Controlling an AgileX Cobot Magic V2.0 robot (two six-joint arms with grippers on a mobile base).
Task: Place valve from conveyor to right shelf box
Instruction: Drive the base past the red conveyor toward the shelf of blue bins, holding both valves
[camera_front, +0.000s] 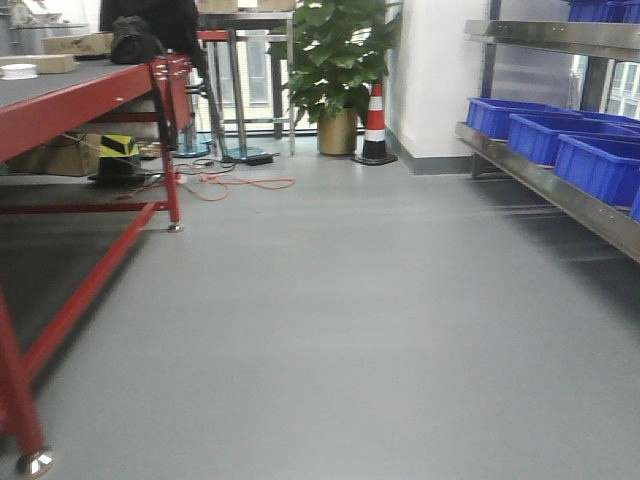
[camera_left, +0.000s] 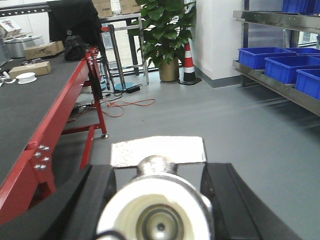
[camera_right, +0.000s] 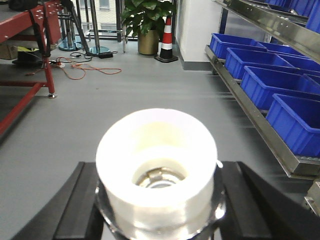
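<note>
Two valves, both clamped centrally: left valve (camera_left: 159, 202) between left jaws, right valve (camera_right: 157, 150) between right jaws.

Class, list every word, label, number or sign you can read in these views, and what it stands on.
No text reads clearly in any view.
Far cartons: dark print, too blurred to read.
Small box at the table's far end: markings too small to read.
Bins, cone, left valve, right valve: no lettering seen.
</note>
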